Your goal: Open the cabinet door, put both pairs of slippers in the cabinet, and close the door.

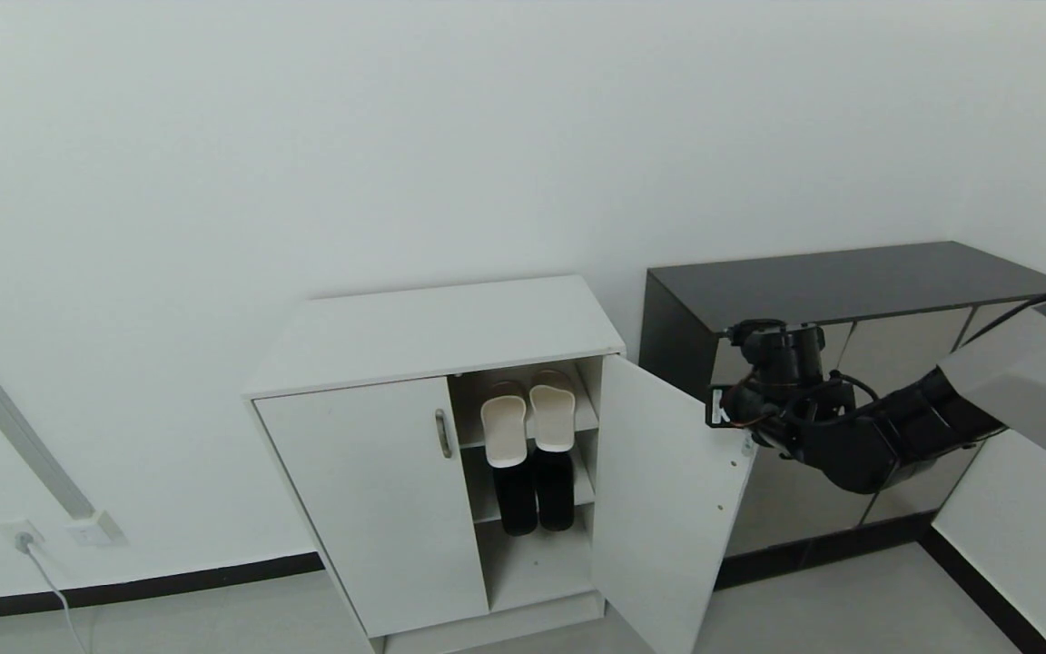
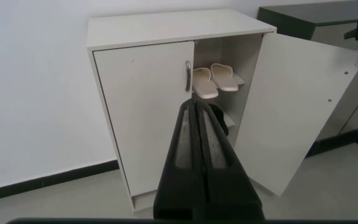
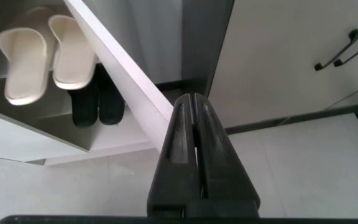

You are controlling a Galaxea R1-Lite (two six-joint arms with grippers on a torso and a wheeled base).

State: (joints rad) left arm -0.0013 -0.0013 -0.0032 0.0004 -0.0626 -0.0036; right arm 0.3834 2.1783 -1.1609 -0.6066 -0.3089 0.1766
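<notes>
The white cabinet stands against the wall, its left door closed and its right door swung open. Inside, a white pair of slippers lies on the upper shelf, and a black pair sits on the shelf below. My right gripper is shut, holds nothing, and is at the outer edge of the open door. My left gripper is shut and empty, out in front of the closed door's handle.
A dark sideboard with mirrored fronts stands right of the cabinet, close behind the open door. A wall socket with a cable is low on the left. A white surface fills the lower right. Bare floor lies in front.
</notes>
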